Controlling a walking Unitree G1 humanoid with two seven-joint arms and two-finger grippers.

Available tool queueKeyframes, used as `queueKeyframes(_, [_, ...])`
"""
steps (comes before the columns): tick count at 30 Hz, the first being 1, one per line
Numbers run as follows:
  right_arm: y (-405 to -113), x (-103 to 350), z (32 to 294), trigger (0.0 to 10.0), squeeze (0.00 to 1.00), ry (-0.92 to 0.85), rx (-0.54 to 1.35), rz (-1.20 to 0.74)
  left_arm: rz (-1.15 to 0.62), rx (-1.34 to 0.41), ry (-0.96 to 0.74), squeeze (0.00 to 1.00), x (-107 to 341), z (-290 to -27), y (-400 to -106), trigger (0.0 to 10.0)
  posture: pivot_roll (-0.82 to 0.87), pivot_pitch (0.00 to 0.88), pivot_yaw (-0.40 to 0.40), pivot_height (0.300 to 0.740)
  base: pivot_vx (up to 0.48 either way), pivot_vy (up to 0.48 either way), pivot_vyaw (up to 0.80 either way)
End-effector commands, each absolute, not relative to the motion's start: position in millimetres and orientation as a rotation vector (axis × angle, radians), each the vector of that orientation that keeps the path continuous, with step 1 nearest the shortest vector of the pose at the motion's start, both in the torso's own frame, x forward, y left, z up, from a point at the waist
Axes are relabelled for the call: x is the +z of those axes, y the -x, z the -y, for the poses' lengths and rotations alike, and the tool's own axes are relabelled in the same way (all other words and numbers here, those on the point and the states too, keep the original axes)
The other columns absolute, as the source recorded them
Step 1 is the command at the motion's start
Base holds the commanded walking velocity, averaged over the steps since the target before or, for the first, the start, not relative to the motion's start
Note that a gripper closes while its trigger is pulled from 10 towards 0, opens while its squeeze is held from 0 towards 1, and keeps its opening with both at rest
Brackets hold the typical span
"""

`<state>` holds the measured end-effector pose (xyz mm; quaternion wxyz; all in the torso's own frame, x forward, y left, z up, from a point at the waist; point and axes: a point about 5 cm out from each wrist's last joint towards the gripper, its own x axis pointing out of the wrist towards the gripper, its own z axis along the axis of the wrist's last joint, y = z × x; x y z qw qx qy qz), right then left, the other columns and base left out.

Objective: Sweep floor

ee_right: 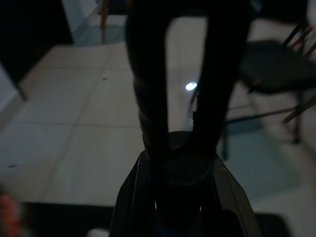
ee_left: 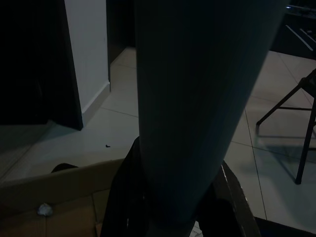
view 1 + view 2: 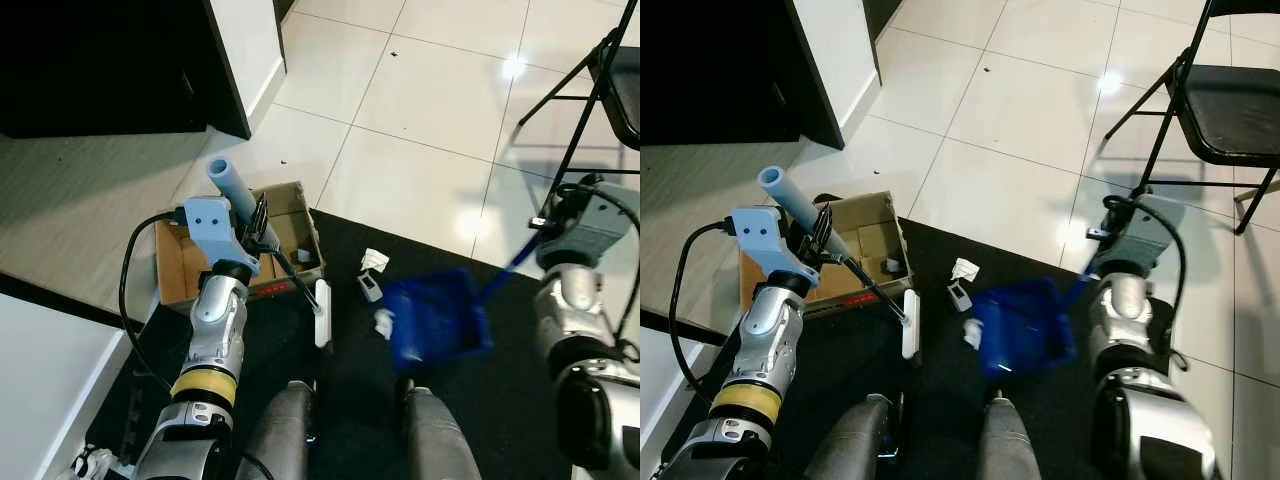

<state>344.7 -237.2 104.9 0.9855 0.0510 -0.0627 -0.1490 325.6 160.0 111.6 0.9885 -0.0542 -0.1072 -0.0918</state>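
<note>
Dustpan (image 3: 435, 320) blurred; folding chair (image 3: 1230, 110) cut off by frame edge.

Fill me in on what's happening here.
The robot is sweeping. Its left gripper holds a brush by its light blue handle, the white head down on the dark mat. Its right gripper holds a blue dustpan low over the mat. Scraps of white litter lie between brush and dustpan. A cardboard box sits behind the brush.
</note>
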Motion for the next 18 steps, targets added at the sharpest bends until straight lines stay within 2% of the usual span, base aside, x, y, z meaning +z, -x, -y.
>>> queueKeyframes(1, [-339.7, 95.9, 234.0, 10.0, 0.00, -0.134, -0.302, 0.112, 0.118, -0.189, 0.133, 0.00, 89.5, -155.8, -317.7, 10.0, 0.08, 0.314, 0.034, 0.740, 0.000, 0.000, 0.00])
queueKeyframes(8, [-336.8, 87.8, 218.0, 10.0, 0.00, -0.157, -0.268, 0.108, 0.118, -0.190, 0.133, 0.00, 89.5, -155.4, -318.0, 10.0, 0.07, 0.303, 0.034, 0.740, 0.000, 0.000, 0.00])
queueKeyframes(14, [-335.7, 86.6, 220.6, 10.0, 0.00, -0.158, -0.280, 0.102, 0.116, -0.203, 0.120, 0.00, 89.2, -153.9, -318.5, 10.0, 0.07, 0.294, 0.032, 0.740, 0.000, 0.000, 0.00])
queueKeyframes(18, [-331.4, 81.6, 234.2, 10.0, 0.00, -0.119, -0.328, 0.058, 0.113, -0.203, 0.116, 0.00, 89.1, -151.5, -319.5, 10.0, 0.06, 0.288, 0.028, 0.740, 0.000, 0.000, 0.00])
